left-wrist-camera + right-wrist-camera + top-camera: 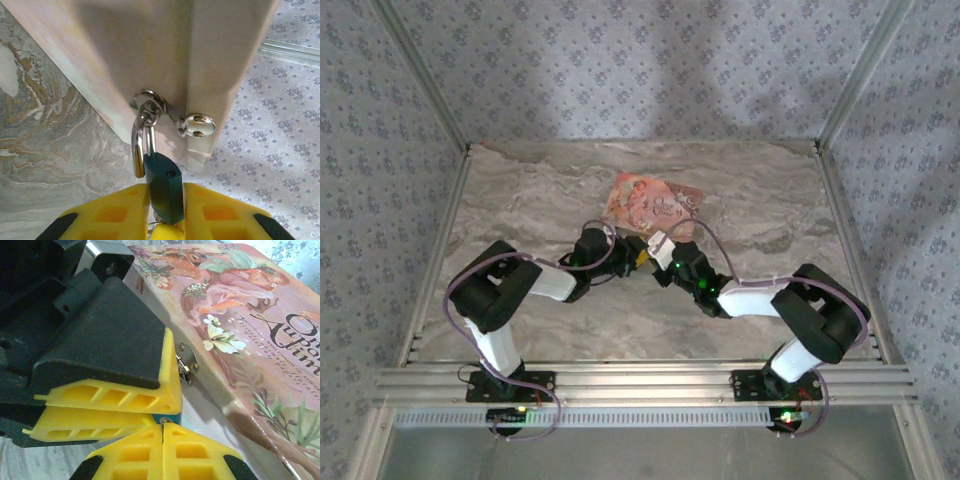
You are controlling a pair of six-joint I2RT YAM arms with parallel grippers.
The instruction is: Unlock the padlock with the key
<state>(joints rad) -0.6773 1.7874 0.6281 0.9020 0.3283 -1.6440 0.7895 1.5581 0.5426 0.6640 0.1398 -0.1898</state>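
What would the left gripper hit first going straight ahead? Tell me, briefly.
The left gripper has the padlock between its fingers. Pushed straight on, it would most likely drive the padlock into the box edge at the clasp ring, which looks close, though depth is hard to judge.

Ornate dark script lettering runs in slanting lines across the flower-printed lid of the pink box, toward its right edge, as seen from the right wrist camera. The frame cuts the words short. Only fragments resembling "O", "Upo" and "Tim" can be made out, none with certainty.
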